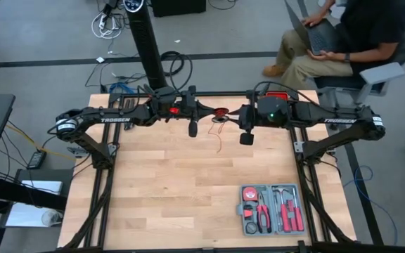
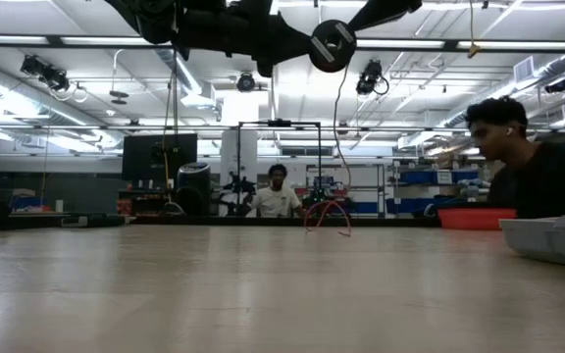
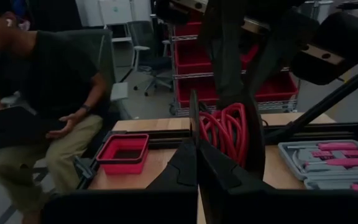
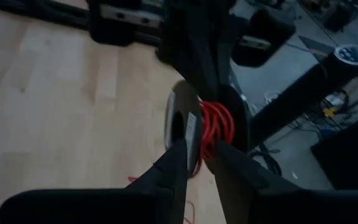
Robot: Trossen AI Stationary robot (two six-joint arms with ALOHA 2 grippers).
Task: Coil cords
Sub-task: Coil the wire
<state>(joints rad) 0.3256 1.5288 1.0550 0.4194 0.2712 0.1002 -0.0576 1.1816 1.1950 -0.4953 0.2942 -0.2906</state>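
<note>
You are seeing both arms meeting above the far edge of the wooden table [image 1: 188, 183]. The red cord [image 1: 220, 114] is sitting there as a small bundle held in the air between the two grippers, and one thin loose end is hanging down toward the table. In the low view this end is making a red loop [image 2: 328, 216] just above the far side of the surface.

The left gripper [image 3: 197, 134] is standing with its fingers pressed fully together, and the coils are lying just behind its tips. The right gripper [image 4: 201, 146] is standing with its fingers partly apart, and the coil is sitting between them, beside a pale round disc [image 4: 182, 127]. Whether the fingers are really pressing the cord, you cannot tell from here.

The grey tool case [image 1: 271, 209] is lying on the near right part of the table, well apart from the cord.
</note>
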